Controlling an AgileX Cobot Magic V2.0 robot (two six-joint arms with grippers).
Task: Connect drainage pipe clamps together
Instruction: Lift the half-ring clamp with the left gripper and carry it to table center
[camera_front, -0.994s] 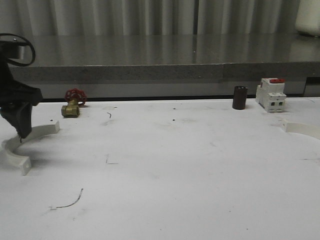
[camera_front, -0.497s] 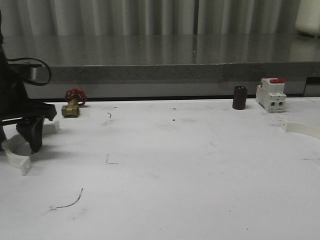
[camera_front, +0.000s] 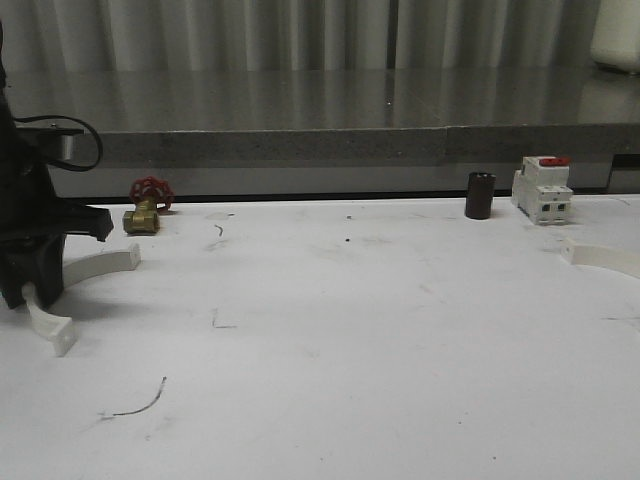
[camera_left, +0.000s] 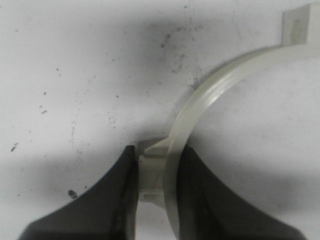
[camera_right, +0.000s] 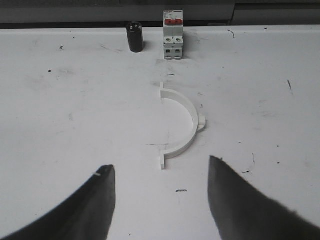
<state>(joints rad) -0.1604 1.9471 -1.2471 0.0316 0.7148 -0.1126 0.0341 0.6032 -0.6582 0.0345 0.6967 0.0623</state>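
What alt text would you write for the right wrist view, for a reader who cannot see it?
A white half-ring pipe clamp lies on a white table ahead of the open right end effector, whose two dark fingers are spread and hold nothing. Farther back stand a dark cylinder and a white breaker with a red top.

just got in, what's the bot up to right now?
It is joining two white half-ring pipe clamps. The left tool is shut on the left clamp half at the table's left edge, its fingers pinching the band. The right tool is open, hanging over the other clamp half, which lies untouched on the table at the right. The halves are far apart, not joined.
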